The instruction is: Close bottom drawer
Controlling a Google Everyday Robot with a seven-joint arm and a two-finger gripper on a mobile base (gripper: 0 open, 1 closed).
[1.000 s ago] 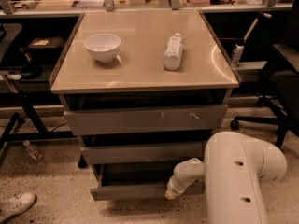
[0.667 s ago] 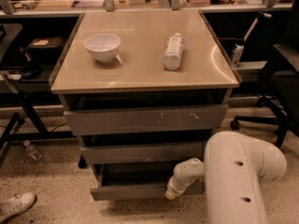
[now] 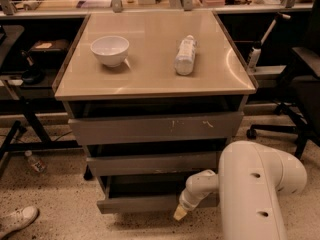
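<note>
The bottom drawer (image 3: 145, 203) is the lowest and narrowest of three grey-brown drawers under a beige-topped cabinet. It stands pulled out a little, with a dark gap above its plain front. My gripper (image 3: 180, 212) reaches down from the big white arm (image 3: 250, 189) at the lower right. Its yellowish tip is at the right part of the bottom drawer's front, at or very near its surface.
A white bowl (image 3: 110, 49) and a lying white bottle (image 3: 185, 56) rest on the cabinet top (image 3: 150, 79). The wide top drawer (image 3: 155, 128) and middle drawer (image 3: 150, 163) sit above. A chair base (image 3: 280, 124) is at right, a table leg (image 3: 30, 129), a small bottle (image 3: 35, 161) and a shoe (image 3: 17, 220) at left.
</note>
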